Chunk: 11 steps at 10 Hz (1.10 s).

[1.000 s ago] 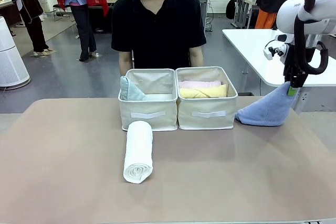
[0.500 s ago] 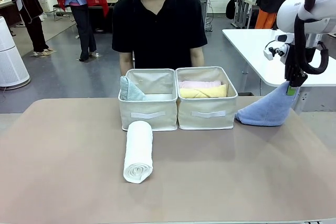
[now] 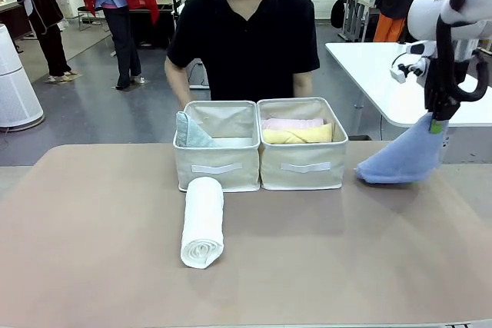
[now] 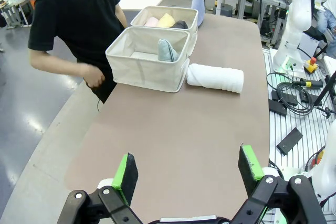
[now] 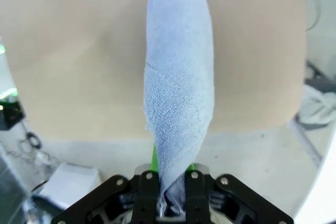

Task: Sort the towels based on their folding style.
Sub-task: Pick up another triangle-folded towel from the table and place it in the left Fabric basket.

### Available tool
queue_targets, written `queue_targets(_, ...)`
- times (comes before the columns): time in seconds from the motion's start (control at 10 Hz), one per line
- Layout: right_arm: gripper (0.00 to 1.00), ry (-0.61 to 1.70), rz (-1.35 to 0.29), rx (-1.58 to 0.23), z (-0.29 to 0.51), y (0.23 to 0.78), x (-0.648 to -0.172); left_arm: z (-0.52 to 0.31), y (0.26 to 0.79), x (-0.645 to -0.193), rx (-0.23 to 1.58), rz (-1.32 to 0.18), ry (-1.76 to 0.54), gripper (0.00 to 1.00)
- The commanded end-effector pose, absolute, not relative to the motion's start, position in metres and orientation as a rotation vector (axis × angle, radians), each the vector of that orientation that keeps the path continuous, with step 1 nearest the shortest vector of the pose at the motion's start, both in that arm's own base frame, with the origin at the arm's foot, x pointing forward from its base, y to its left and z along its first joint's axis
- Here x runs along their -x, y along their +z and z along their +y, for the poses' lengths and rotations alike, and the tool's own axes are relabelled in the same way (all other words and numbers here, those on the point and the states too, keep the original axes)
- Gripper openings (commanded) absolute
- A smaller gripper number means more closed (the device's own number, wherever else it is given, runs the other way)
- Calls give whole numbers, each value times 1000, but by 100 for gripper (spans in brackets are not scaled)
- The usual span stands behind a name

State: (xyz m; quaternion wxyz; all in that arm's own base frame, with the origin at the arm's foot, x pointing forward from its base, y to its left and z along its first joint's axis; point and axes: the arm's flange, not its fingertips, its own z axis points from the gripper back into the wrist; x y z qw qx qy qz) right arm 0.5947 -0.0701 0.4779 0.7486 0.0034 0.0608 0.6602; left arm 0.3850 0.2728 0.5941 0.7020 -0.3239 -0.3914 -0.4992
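Observation:
My right gripper (image 3: 436,122) is shut on the tip of the periwinkle blue cone-folded towel (image 3: 400,160), whose wide end hangs down to the table's right side. In the right wrist view that blue towel (image 5: 178,87) runs from the shut right gripper (image 5: 171,182) away over the table. A white rolled towel (image 3: 203,222) lies in front of the left basket (image 3: 216,167). A pale mint towel (image 3: 190,132) stands in that basket. Pink (image 3: 294,123) and yellow (image 3: 298,135) rolls lie in the right basket (image 3: 304,165), with a dark grey roll (image 4: 180,24) beside them. My left gripper (image 4: 187,169) hangs open above the table, holding nothing.
A person in a black shirt (image 3: 242,36) stands just behind the baskets, one hand (image 4: 94,77) near the table's far edge. Another white table (image 3: 384,82) stands at the back right. Bare tabletop (image 3: 346,251) spreads in front of the baskets.
My right gripper has closed on the blue towel's tip and raised it a little up and to the right. The person has shifted slightly to the right.

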Motion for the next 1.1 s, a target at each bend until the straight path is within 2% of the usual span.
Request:
queue_targets(0.0, 0, 1331, 190, 58, -64, 542, -553, 275, 594, -383, 722, -882, -1130, 100)
queue_targets(0.2, 0, 1156, 76, 33, -61, 625, -512, 275, 594, -383, 722, -882, -1130, 100)
queue_targets(0.4, 0, 1049, -39, -34, -61, 675, -488, 275, 594, -383, 722, -882, -1130, 100)
queue_targets(0.6, 0, 1008, -14, -44, -56, 689, -475, 275, 594, -383, 722, -882, -1130, 100)
queue_targets(0.7, 0, 1065, -17, -23, -63, 694, -466, 275, 594, -383, 722, -882, -1130, 100)
queue_targets(1.0, 0, 1065, -17, -23, -63, 694, -466, 275, 594, -383, 722, -882, -1130, 100)
